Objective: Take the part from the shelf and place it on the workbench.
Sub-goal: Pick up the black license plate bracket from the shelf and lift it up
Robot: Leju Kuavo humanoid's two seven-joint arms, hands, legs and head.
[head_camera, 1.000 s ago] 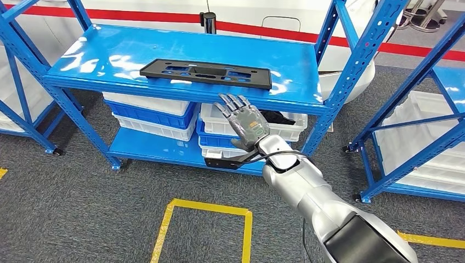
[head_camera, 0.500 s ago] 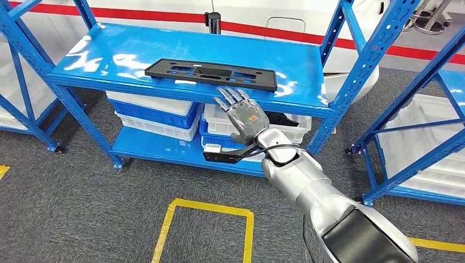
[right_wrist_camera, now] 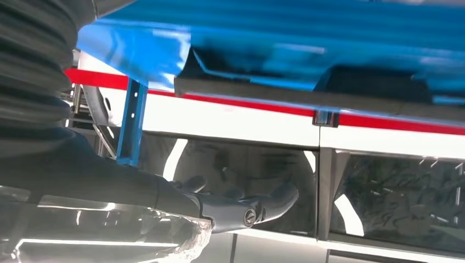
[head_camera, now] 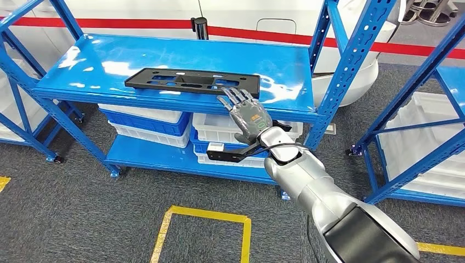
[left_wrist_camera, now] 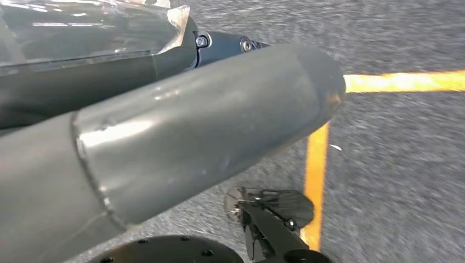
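Observation:
The part [head_camera: 192,82] is a long flat black plate with cut-outs, lying near the front edge of the blue shelf's top board [head_camera: 164,55]. My right hand [head_camera: 247,115] is raised in front of that edge, fingers stretched out and apart, holding nothing. Its fingertips reach up to the part's right end; I cannot tell whether they touch it. In the right wrist view the part's dark edge [right_wrist_camera: 307,82] shows against the blue board, past my outstretched fingers [right_wrist_camera: 241,205]. My left hand [left_wrist_camera: 164,109] hangs over the grey floor with thumb and fingers straight, holding nothing.
White bins [head_camera: 219,127] and blue bins [head_camera: 148,121] are stacked on the lower board. Blue uprights [head_camera: 351,71] frame the shelf. A second blue shelf [head_camera: 417,137] with white bins stands to the right. Yellow floor tape [head_camera: 203,213] marks a box on the grey carpet.
The camera has shifted a little. My right hand has barely moved at the shelf's front edge, still holding nothing.

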